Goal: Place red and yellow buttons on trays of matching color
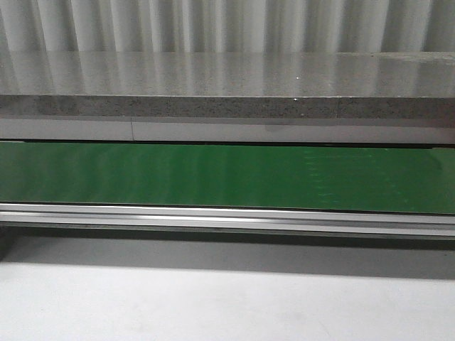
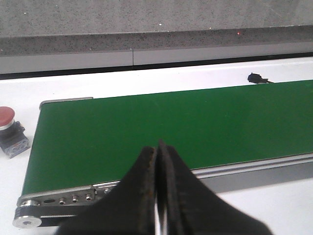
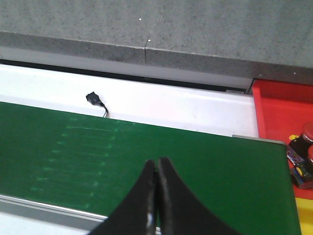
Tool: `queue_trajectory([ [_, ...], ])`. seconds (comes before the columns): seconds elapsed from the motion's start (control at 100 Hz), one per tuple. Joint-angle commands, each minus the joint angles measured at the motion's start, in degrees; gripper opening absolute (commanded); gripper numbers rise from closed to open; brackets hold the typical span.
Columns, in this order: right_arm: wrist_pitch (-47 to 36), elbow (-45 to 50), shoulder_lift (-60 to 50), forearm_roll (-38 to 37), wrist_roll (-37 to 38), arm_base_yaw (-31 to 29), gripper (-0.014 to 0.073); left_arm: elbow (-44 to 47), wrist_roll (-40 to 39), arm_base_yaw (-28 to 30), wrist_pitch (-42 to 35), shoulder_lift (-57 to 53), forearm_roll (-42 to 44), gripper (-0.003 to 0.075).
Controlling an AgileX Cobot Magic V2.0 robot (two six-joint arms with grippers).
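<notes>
Green conveyor belt (image 1: 227, 176): bare across the front view; no button on it.
Left hand (image 2: 157, 196): clenched, holding nothing, poised over the belt's near rail.
Right hand (image 3: 156, 196): clenched, holding nothing, over the belt near its far-right end.
Red button (image 2: 7, 117): on a grey base, standing on the white tabletop (image 2: 195, 71) just off the belt's left end.
Red tray (image 3: 283, 110): past the belt's right end; red-capped buttons (image 3: 305, 147) sit in it, cut off by the frame.
Yellow tray: only a sliver shows, uncertain.
Step, as judged: waiting between picks. Next move calls for opening a hand and reaching for a button.
Small black connector (image 3: 93, 98): lies beyond the belt, purpose unclear.
</notes>
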Motion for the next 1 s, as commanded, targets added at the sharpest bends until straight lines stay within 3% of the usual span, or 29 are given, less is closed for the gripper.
queue_trajectory([
  [0.0, -2.33, 1.19, -5.5, -0.22, -0.69, 0.09, -0.0066, -1.61, 0.12, -0.38, -4.03, 0.32, -0.59, -0.002],
  [0.27, 7.23, 3.09, -18.6, 0.35, -0.69, 0.09, -0.0066, -1.49, 0.12, -0.38, -4.49, 0.32, -0.59, -0.002],
  [0.5, 8.94, 3.09, -20.21, 0.4, -0.69, 0.09, -0.0066, -1.68, 0.12, -0.38, -5.3, 0.62, -0.47, -0.002],
  [0.63, 8.94, 3.09, -20.21, 0.4, -0.69, 0.09, -0.0066, -6.25, 0.0, -0.02, -0.42, 4.16, 1.24, -0.0021],
  [0.77, 8.94, 3.09, -20.21, 0.4, -0.69, 0.09, -0.0066, -14.45, -3.51, 4.13, 5.04, 11.71, 3.1, -0.002],
  [0.99, 8.94, 3.09, -20.21, 0.4, -0.69, 0.09, -0.0066, -25.79, -4.18, 16.28, 10.85, 24.99, 3.12, -0.0019],
])
